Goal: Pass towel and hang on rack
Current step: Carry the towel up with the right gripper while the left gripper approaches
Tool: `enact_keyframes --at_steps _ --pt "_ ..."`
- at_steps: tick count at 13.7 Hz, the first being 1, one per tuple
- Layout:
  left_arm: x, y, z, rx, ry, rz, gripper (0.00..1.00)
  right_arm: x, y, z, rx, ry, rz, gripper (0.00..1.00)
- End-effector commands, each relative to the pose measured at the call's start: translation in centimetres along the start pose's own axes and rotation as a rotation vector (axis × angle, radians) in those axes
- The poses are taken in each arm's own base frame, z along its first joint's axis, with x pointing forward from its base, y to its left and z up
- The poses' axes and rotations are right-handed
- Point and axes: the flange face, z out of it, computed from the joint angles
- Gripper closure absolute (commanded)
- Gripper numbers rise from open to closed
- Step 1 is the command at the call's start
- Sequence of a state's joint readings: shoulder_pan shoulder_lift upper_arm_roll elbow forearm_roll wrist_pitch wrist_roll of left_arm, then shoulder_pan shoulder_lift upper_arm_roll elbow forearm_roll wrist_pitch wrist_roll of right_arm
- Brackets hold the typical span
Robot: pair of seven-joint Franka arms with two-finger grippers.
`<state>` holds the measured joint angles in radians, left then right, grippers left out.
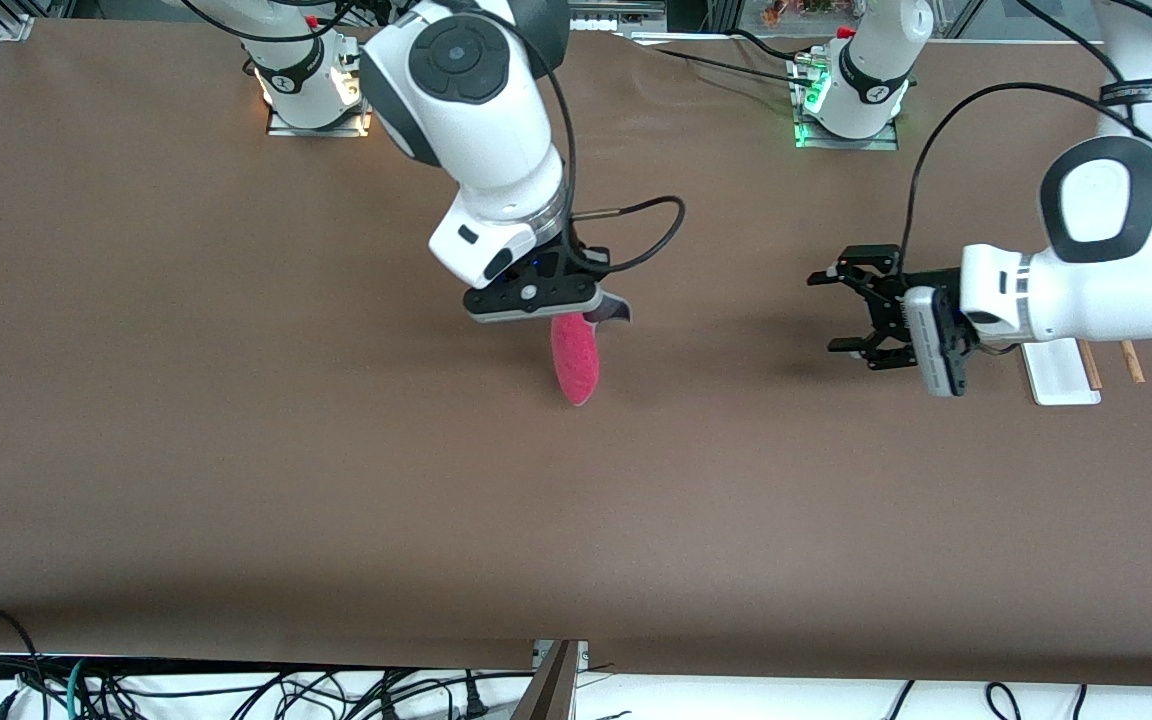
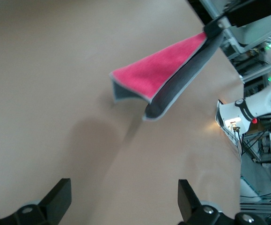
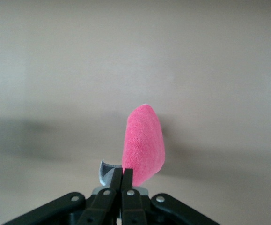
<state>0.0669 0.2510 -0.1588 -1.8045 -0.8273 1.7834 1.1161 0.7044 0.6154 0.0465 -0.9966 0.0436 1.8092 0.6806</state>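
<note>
Two Franka arms at a brown worktop [image 1: 236, 450]. The right tool [image 1: 566, 318] hangs in the air over the middle of the worktop, its fingers [image 3: 121, 180] clenched together on one edge of the towel [image 1: 574, 358]. The towel, pink-red and fuzzy on one face and grey with a pale border on the other, droops from this tool clear of the worktop; the left wrist view shows it as a folded wedge with the pink face [image 2: 161, 70] uppermost and the grey face [image 2: 182, 82] beneath, held at its narrow end. In the right wrist view the pink lobe [image 3: 143, 143] rises just past the closed fingertips, with a small grey corner [image 3: 106, 171] showing beside them. The left tool [image 1: 856, 312] is held at a slant over the worktop toward the left arm's end, turned to face the towel and well apart from it, its fingers [image 2: 55, 199] spread and released, grasping nothing. The rack [image 1: 1061, 372] stands on the worktop at the left arm's end, largely hidden beneath the left arm: a white base and the ends of two brown rods [image 1: 1131, 362] are visible.
</note>
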Motion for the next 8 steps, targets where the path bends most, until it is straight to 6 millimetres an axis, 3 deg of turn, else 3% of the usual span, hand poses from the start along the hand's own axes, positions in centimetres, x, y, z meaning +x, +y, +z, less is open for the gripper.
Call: enact_keyframes --at_steps 1,5,8 --pt "-1.1 -0.1 1.9 -0.001 0.075 0.169 0.00 -1.7 -3.0 -1.1 0.059 0.036 0.052 1.00" --pt "-1.0 1.7 7.5 0.068 0.113 0.209 0.00 -3.9 -5.6 -1.2 0.084 0.046 0.042 1.00" --pt "-1.1 2.0 9.4 0.105 0.107 0.248 0.00 -4.4 -6.2 -1.1 0.086 0.045 0.046 1.00"
